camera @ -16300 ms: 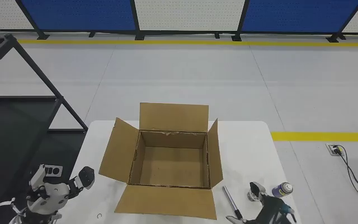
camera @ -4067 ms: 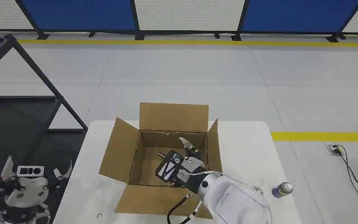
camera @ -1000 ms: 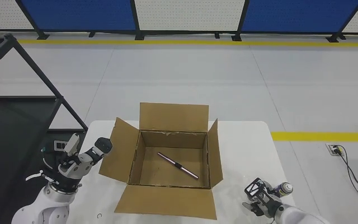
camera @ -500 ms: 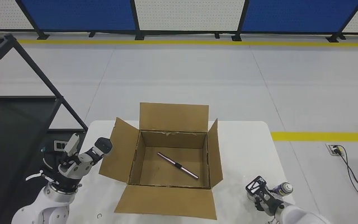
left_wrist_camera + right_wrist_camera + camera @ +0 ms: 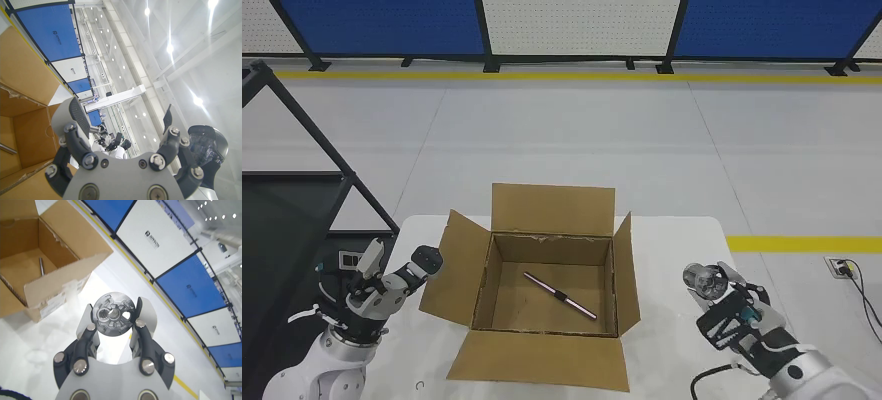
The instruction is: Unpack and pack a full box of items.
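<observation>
An open cardboard box [image 5: 510,212] stands in the middle of the white table [image 5: 672,240], flaps spread. A thin metal rod [image 5: 560,295] lies diagonally on its floor, also seen as the rod [image 5: 41,266] from the right wrist. My right gripper [image 5: 114,316] is raised to the right of the box [image 5: 56,245], shut on a round metal gear part [image 5: 114,318]; from above the gear part [image 5: 703,281] sits at the arm's tip. My left gripper [image 5: 121,117] is open and empty, left of the box [image 5: 24,79], pointing upward.
A dark metal rack [image 5: 282,150] stands left of the table. Blue and white partition panels [image 5: 572,25] line the far floor. The table's right strip beside the box is bare white surface.
The right arm has lifted from the table's front right corner, carrying the gear part up and toward the back. The purple-capped can seen there a moment ago is now hidden. The left arm has moved a little up and sideways.
</observation>
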Tool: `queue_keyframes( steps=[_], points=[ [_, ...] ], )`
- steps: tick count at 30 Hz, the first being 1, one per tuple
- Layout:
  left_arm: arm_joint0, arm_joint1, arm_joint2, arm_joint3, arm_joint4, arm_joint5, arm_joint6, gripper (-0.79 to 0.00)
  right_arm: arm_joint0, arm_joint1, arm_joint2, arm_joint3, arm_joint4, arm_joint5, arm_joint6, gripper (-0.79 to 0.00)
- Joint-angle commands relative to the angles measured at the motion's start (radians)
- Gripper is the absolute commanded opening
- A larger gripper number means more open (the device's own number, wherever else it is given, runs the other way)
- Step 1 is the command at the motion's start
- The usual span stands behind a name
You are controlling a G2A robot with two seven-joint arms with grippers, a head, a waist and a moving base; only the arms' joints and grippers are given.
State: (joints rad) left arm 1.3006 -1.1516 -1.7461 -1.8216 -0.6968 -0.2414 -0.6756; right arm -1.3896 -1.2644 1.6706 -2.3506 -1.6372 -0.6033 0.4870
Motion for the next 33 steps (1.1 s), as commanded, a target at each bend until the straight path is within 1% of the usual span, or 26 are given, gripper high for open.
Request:
queue_keyframes(
  steps=[1,4,7,19,21,23,26,28,31,33],
  points=[
    [0.0,0.0,0.0,0.0,0.0,0.0,0.0,0.0,0.088,0.001,-0.064,0.001,-0.016,-0.007,-0.024,-0.785],
    [0.0,0.0,0.0,0.0,0.0,0.0,0.0,0.0,0.209,-0.002,-0.193,0.001,-0.023,-0.005,0.008,-0.785],
    [0.0,0.0,0.0,0.0,0.0,0.0,0.0,0.0,0.316,-0.011,-0.319,0.001,-0.026,0.027,0.106,-0.785],
    [0.0,0.0,0.0,0.0,0.0,0.0,0.0,0.0,0.316,-0.011,-0.319,0.001,-0.026,0.027,0.106,-0.785],
    [0.002,0.0,0.002,-0.003,0.001,0.008,0.008,0.0,0.31,-0.01,-0.341,0.012,-0.026,0.005,0.094,-0.785],
    [-0.002,0.0,-0.003,-0.002,0.008,0.019,0.045,0.0,0.34,-0.011,-0.391,0.034,-0.044,-0.012,0.107,-0.785],
    [-0.002,0.0,-0.014,-0.006,0.007,0.034,0.068,0.0,0.433,-0.022,-0.499,0.116,-0.025,-0.034,0.144,-0.785],
    [0.008,0.002,-0.034,-0.006,0.001,0.031,0.07,0.0,0.516,-0.035,-0.576,0.199,-0.025,-0.03,0.208,-0.785],
    [0.027,0.002,-0.061,-0.007,-0.013,0.023,0.075,0.0,0.643,-0.062,-0.688,0.347,0.01,0.009,0.297,-0.785],
    [0.038,0.002,-0.074,-0.006,-0.028,0.018,0.091,0.0,0.723,-0.082,-0.749,0.452,0.013,0.044,0.382,-0.785]
  ],
)
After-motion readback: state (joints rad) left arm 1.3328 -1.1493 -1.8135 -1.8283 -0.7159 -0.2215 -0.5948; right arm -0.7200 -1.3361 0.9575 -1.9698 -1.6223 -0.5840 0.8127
